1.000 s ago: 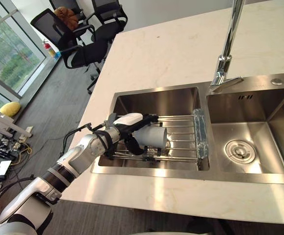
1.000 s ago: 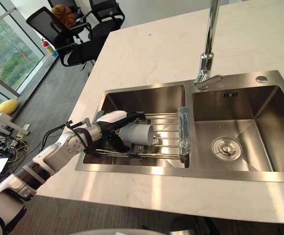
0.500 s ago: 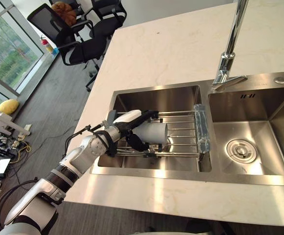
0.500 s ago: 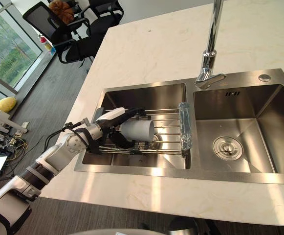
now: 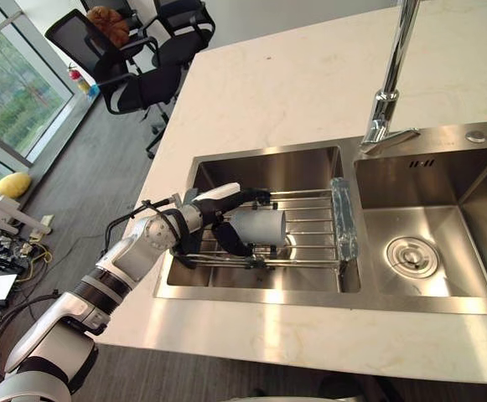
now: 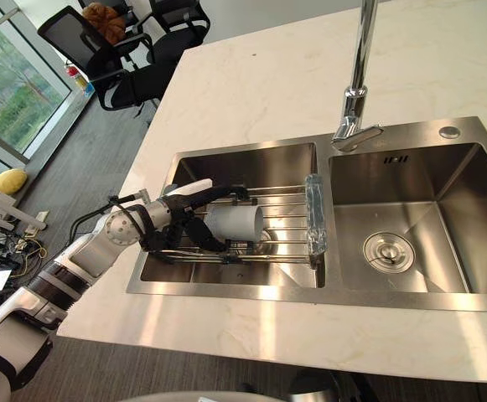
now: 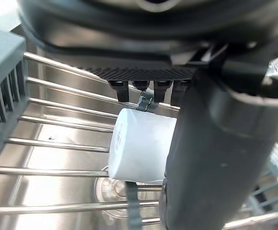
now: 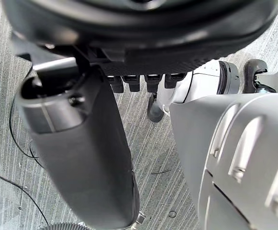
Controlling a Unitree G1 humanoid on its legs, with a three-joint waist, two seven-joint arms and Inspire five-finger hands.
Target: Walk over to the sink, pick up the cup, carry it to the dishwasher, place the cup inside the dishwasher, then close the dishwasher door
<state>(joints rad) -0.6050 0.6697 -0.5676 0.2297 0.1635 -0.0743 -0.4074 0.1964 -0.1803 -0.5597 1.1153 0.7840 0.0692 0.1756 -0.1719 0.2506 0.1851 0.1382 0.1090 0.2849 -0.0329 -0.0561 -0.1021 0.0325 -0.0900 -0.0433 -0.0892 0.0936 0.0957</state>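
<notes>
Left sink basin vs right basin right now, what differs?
Left basin has a wire rack across it; right basin has none. Left basin holds the cup, lying on its side on the rack, with the left hand curled round it; right basin holds nothing loose, and its round drain shows. Both are stainless steel, set in one pale countertop.

No text, label, brand, number or sign can be read on anything shown.
</notes>
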